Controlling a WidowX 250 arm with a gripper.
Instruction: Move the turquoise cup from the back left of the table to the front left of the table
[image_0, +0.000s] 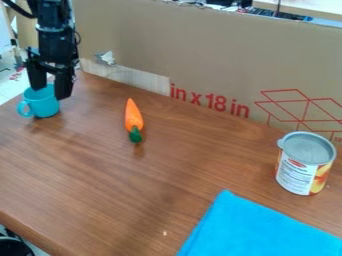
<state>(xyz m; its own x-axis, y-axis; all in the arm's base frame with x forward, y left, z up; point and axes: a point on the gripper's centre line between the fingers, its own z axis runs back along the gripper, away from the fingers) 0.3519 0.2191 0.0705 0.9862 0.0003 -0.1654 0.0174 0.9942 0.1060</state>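
One carrot (133, 117) lies near the gripper (50, 93) and cup (45, 106).

Small teal cup (47, 106), solid color, glossy-looking, single loop handle. It's standing upright on the brown wood-grain table (100, 175), sitting near the left edge of the camera view, handle pointing left. Rim's partly hidden, inside not readable.

Black arm (55, 31) enters from upper left as I see it, base out of sight. Forearm near vertical, wrist above gripper (51, 93). Gripper points down, two fingers (63, 85) parted, visible gap between; nearer one shows lower.
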